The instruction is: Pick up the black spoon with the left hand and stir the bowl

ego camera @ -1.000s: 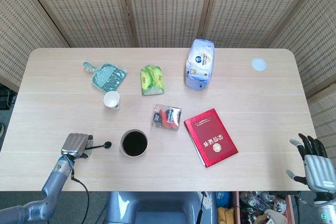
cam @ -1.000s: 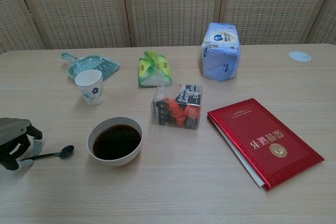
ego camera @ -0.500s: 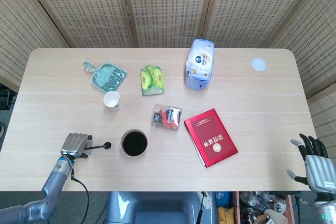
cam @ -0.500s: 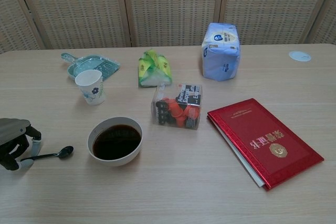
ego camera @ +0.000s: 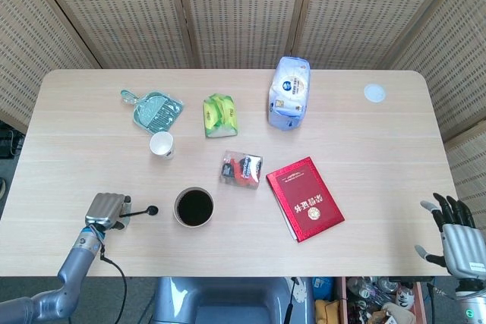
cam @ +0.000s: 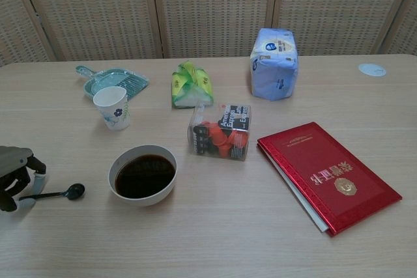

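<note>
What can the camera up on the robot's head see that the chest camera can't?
Only the head view shows the right robot hand, off the table's near right corner with its fingers spread and nothing in it, and the left arm. Only the chest view shows the flower print on the paper cup and the side of the bowl. Both show the left robot hand on the handle of the black spoon, the red book and the blue tissue pack.

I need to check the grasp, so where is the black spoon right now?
The black spoon lies on the table's near-left, handle under the left hand, its bowl end pointing toward the bowl of dark liquid just beside it.
</note>
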